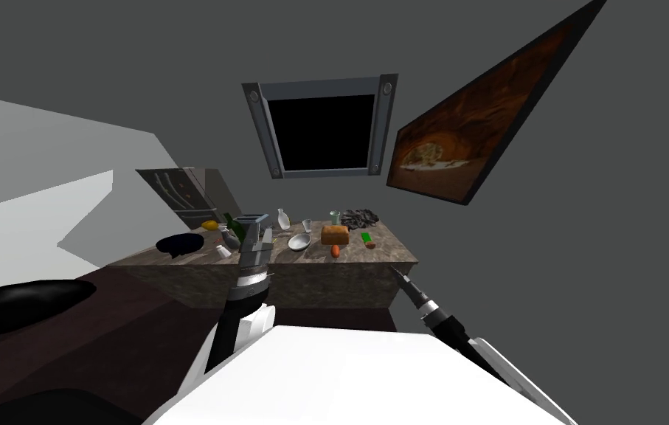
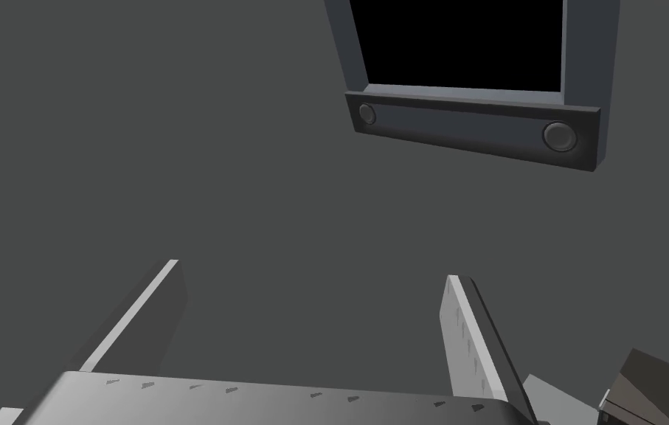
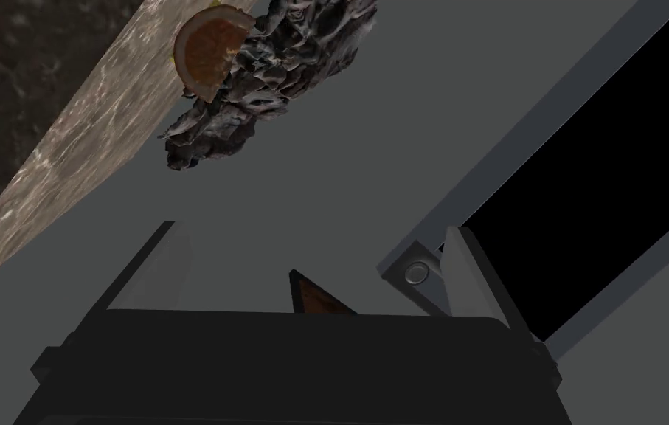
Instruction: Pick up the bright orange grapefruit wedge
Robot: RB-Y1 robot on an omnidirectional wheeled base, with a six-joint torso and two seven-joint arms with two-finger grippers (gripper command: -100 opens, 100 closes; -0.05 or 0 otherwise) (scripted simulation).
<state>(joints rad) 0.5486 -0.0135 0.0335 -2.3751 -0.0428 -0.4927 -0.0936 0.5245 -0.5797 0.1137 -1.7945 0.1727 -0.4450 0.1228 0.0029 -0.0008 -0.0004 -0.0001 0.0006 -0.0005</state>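
An orange-brown grapefruit wedge (image 3: 207, 59) lies on the stone counter (image 3: 67, 155), close to its edge and in front of a dark crumpled heap (image 3: 266, 81). From the head view it is a small orange-brown bit (image 1: 370, 245) on the counter's right part (image 1: 392, 257), next to a small green item (image 1: 366, 237). My right gripper (image 3: 312, 227) is open and empty, well short of the wedge; it hangs low by the counter's right front corner (image 1: 396, 273). My left gripper (image 2: 313, 270) is open and empty, raised before the counter's left half (image 1: 260, 235).
On the counter stand a bread loaf (image 1: 335, 235), a white bowl (image 1: 299, 241), an orange item (image 1: 335, 251), a glass (image 1: 307, 226), a white vase (image 1: 283, 218), a toaster (image 1: 250, 219) and a black object (image 1: 180, 243). A framed black area (image 1: 321, 129) and a picture (image 1: 473, 125) are on the wall behind.
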